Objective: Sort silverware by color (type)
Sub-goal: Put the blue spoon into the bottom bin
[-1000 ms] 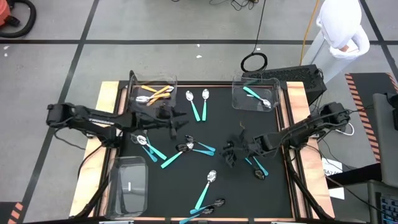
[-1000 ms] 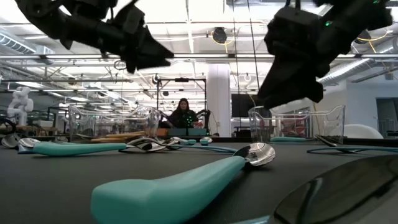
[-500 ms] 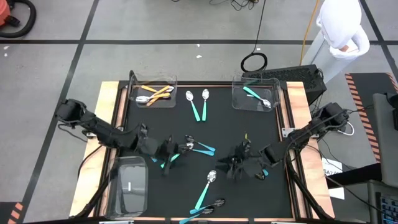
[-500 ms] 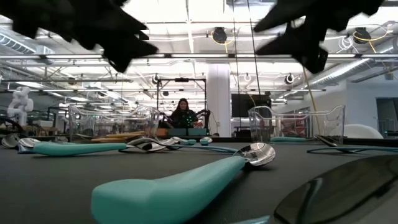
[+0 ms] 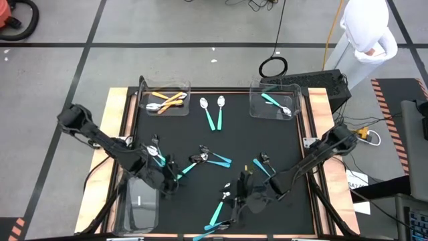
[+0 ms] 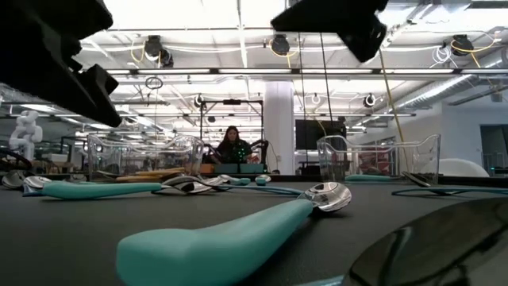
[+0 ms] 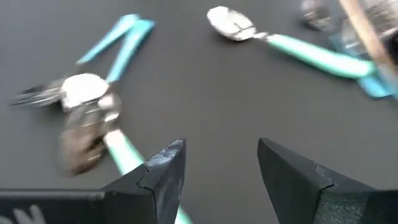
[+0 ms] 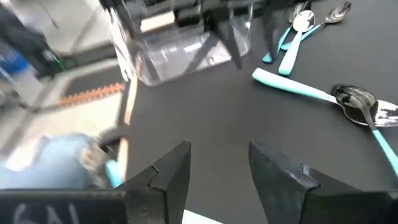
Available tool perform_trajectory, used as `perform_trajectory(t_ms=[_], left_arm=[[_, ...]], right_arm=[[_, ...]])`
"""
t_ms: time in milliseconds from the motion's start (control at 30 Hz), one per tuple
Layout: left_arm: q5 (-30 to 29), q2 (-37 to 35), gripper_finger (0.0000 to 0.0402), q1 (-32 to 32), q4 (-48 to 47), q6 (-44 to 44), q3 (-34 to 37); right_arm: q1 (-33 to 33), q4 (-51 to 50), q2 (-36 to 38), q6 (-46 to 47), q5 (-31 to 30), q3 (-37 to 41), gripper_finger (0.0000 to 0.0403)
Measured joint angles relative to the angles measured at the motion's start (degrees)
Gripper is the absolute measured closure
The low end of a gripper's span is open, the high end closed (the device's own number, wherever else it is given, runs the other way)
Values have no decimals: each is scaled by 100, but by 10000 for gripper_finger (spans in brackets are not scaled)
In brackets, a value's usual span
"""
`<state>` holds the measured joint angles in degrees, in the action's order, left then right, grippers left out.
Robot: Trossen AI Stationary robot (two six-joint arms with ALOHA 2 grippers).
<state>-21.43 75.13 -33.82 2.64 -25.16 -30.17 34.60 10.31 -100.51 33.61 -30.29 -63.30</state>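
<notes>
Teal-handled spoons lie scattered flat on the black mat: a crossed cluster [image 5: 204, 159], one with a silver head [image 5: 221, 204], another at the near edge [image 5: 221, 225], a pair [image 5: 212, 112] at the far side. Orange-handled ones [image 5: 167, 101] lie in the far-left clear bin, teal ones [image 5: 277, 104] in the far-right bin. My left gripper [image 5: 168, 184] hangs open over bare mat near the cluster; its wrist view shows open fingers [image 7: 221, 158] short of a spoon head [image 7: 81, 134]. My right gripper [image 5: 235, 201] is open [image 8: 217, 158] beside the silver-headed spoon, touching nothing.
A clear bin [image 5: 137, 201] stands at the near-left corner, close to my left gripper, and shows ahead in the right wrist view [image 8: 180, 43]. Wooden rails [image 5: 117, 127] edge the mat. A white figure [image 5: 364, 30] stands beyond the far-right corner. A person [image 6: 232, 144] sits far behind the table.
My left gripper has swept from beside the far-left bin toward the near edge, ending by the near-left bin. My right gripper has moved from the right-centre toward the near edge and left, ending by the silver-headed spoon. No silverware has moved.
</notes>
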Motion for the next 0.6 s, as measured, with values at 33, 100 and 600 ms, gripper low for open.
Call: perform_trajectory(t_ms=[33,100,600], left_arm=[[-209,-61,199,3,-224,-4,0],[-667,-147,199,67,-574,-6,0],[-922,128,199,1329,571,-140,0]], right_arm=[[-42,12,-90,-99,1,-31,243],[-166,-3,-219,-162,3,-51,243],[-972,-2013,-356,578,-218,-66,243]])
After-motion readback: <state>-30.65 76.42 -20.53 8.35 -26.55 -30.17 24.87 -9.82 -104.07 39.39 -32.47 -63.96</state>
